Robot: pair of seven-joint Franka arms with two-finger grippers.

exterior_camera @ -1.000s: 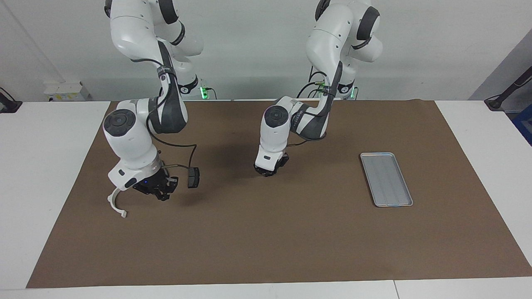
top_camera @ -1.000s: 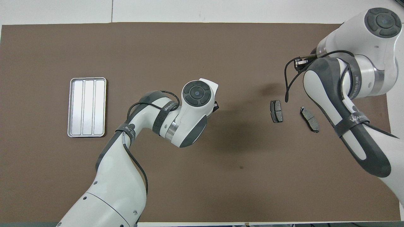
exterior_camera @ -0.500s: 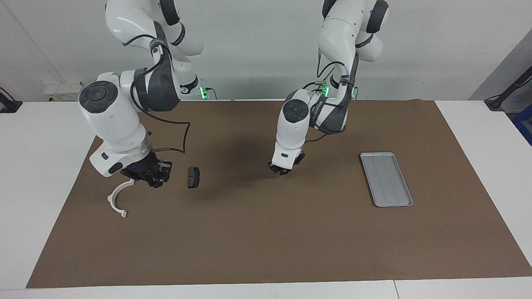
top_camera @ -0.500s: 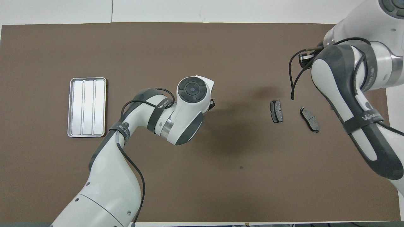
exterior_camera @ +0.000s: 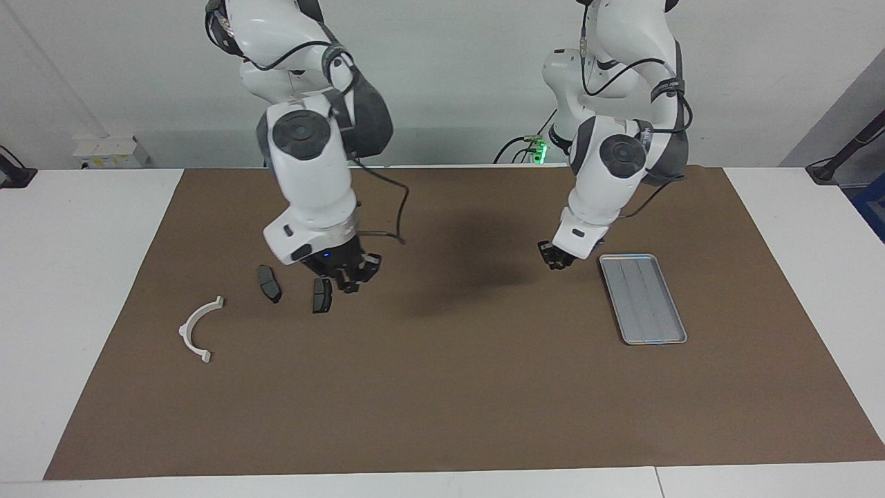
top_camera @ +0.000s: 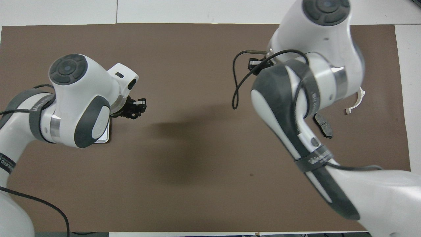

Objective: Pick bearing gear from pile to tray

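The pile lies toward the right arm's end: a white curved bracket [exterior_camera: 197, 328] and two dark grey brake pads [exterior_camera: 268, 283] [exterior_camera: 321, 295]. The bracket [top_camera: 357, 102] and one pad [top_camera: 322, 124] also show in the overhead view. No small black round pieces show. The ribbed silver tray [exterior_camera: 643, 297] lies toward the left arm's end; in the overhead view only its corner [top_camera: 107, 138] shows under the left arm. My right gripper [exterior_camera: 349, 279] hangs high beside the pad that is closer to the middle of the mat. My left gripper [exterior_camera: 553, 257] [top_camera: 136, 107] hangs over the mat beside the tray's near corner.
A brown mat [exterior_camera: 442, 387] covers the white table [exterior_camera: 76, 277]. Both arms' elbows stand high over the mat's half nearer the robots. In the overhead view the right arm hides its own gripper and one brake pad.
My left gripper has swung from the mat's middle to beside the tray. My right gripper has moved from beside the white bracket to the pad closer to the middle. The second pad has come into sight.
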